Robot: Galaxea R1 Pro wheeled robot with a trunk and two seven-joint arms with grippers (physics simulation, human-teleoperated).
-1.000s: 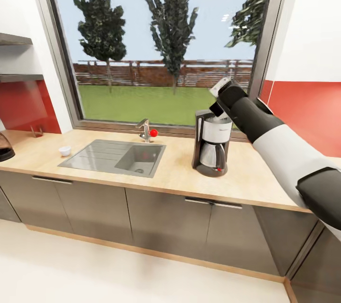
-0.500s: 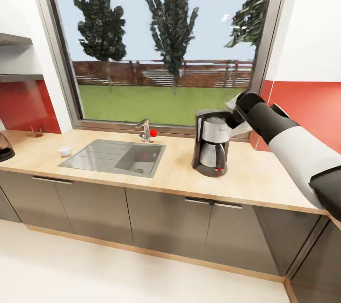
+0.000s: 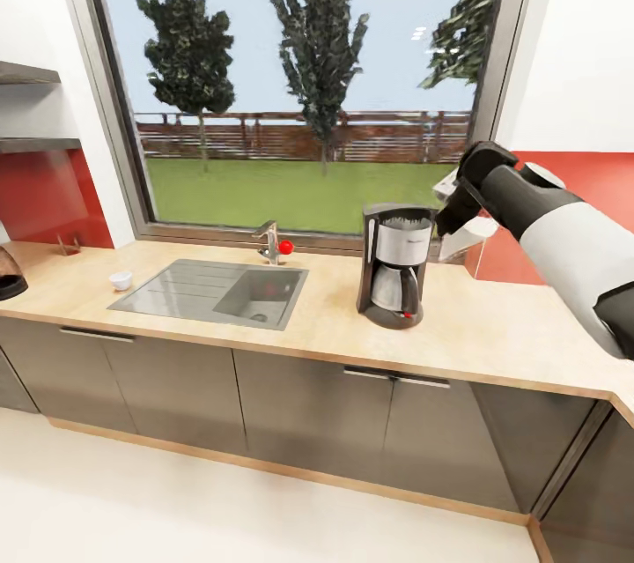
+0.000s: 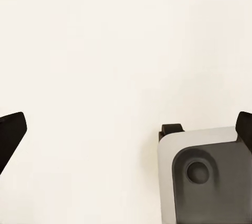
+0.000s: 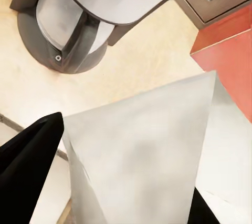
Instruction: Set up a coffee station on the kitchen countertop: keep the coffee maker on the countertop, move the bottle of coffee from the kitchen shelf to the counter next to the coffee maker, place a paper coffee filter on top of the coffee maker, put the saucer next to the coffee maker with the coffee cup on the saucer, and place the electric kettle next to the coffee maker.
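The coffee maker (image 3: 394, 268) stands on the light wood countertop (image 3: 493, 325), right of the sink; the right wrist view looks down on the coffee maker (image 5: 89, 19). My right gripper (image 3: 453, 224) hovers just right of its top, shut on the white paper coffee filter (image 3: 471, 237). In the right wrist view, the filter (image 5: 152, 145) spreads as a broad cone between the black fingers (image 5: 29, 166) of the right gripper (image 5: 118, 190). A small white coffee cup (image 3: 121, 281) sits left of the sink. The electric kettle (image 3: 7, 274) is cut by the left frame edge. My left gripper (image 4: 126, 132) is open over pale floor.
A grey sink (image 3: 216, 292) with a tap (image 3: 269, 241) is set into the counter under a big window. Grey wall shelves (image 3: 31, 143) hang at the far left. The counter turns a corner at the right, below a red wall panel (image 3: 572, 211).
My right gripper has carried the filter from above the coffee maker's top down and to the right, now beside the machine. The camera and other things have stayed put.
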